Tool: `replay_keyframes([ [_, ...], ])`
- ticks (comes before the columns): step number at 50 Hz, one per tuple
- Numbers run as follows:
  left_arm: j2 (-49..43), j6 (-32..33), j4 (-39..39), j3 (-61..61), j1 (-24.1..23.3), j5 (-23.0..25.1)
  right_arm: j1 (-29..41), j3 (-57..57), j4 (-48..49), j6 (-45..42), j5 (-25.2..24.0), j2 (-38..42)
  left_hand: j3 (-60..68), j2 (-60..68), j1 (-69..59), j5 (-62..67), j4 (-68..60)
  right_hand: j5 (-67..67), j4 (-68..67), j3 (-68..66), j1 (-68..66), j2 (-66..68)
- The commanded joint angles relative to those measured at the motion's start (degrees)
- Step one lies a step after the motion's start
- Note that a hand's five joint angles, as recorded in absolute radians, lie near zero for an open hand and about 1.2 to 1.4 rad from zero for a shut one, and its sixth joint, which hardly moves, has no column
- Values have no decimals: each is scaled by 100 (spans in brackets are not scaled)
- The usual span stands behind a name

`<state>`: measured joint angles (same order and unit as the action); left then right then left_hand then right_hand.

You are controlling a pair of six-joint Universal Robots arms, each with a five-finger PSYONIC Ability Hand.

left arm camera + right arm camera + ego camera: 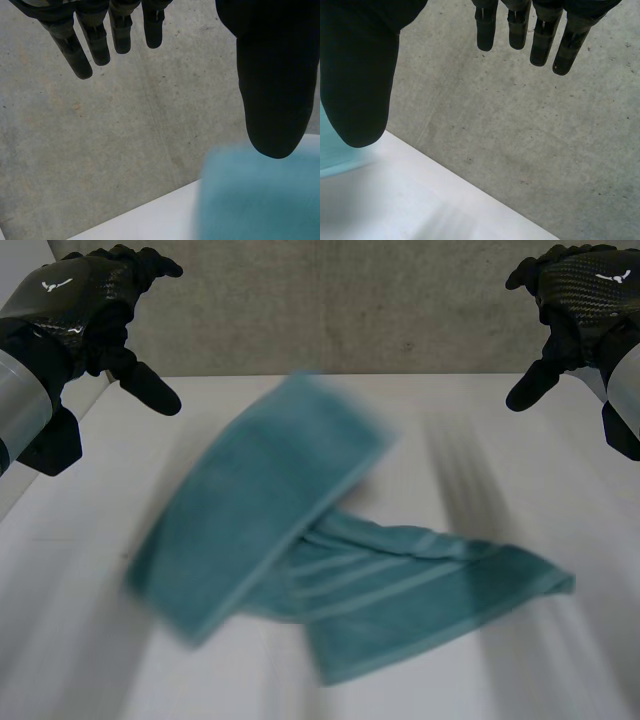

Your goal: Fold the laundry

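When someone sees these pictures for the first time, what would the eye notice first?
First the teal towel, dropping onto the middle of the white table. Then the left hand and right hand, both black, held up at either side of the towel, fingers open and holding nothing.

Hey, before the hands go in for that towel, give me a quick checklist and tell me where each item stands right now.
1. The left hand is empty: ok, fingers relaxed, nothing held.
2. The right hand is empty: ok, fingers straight, nothing held.
3. Both hands are clear of the teal towel: ok, each is raised over the table at its own side, apart from the cloth.
4. The towel lies wholly on the white table: not ok, its left part is still in the air.
5. The towel is spread flat in one layer: not ok, one part is still in the air.
6. The towel has settled: not ok, its left part is still moving.
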<state>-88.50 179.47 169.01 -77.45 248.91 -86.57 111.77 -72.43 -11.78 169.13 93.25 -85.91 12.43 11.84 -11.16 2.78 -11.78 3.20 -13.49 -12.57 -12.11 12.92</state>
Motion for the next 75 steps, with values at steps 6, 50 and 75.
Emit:
replay_keyframes([
  [6,0,0,9,2,8,0,3,-35,35,-21,0,-14,-243,-184,116,-278,178,-320,349,257,211,-292],
  [50,-1943,0,1011,-7,-132,-448,1787,-1415,940,1886,-1520,2377,-243,-184,116,-278,178,-320,349,257,211,-292],
  [75,-1969,18,1029,-51,-141,-475,3026,-1212,1951,1886,-369,3317,-243,-184,116,-278,178,-320,349,257,211,-292],
])
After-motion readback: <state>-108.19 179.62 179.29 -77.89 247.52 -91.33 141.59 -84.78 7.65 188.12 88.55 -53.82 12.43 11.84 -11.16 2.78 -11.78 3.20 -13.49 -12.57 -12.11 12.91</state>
